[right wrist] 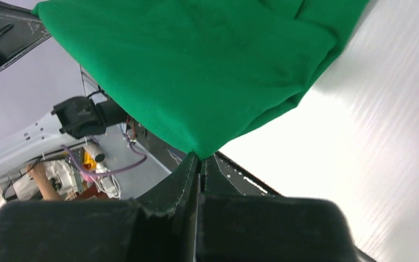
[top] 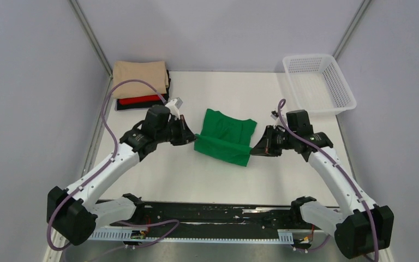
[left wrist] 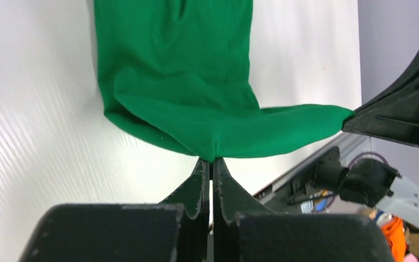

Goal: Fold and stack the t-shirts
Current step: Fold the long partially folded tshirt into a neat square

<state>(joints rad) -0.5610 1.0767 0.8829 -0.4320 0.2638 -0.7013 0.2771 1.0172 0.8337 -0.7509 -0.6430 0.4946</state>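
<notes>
A bright green t-shirt [top: 225, 135] is in the middle of the table, its near edge lifted and folded over. My left gripper [top: 192, 136] is shut on its near left corner; the left wrist view shows the cloth [left wrist: 196, 82] pinched at the fingertips [left wrist: 213, 162]. My right gripper [top: 252, 148] is shut on the near right corner, as the right wrist view shows [right wrist: 201, 158] with the cloth [right wrist: 196, 65] stretched above. A stack of folded shirts sits at the back left: beige [top: 140, 72] on top, red [top: 141, 99] under it, black [top: 123, 105] at the bottom.
A white plastic mesh basket [top: 319, 82] stands at the back right corner of the table [top: 196, 180]. Grey walls close in on both sides. A black rail with cables runs along the near edge.
</notes>
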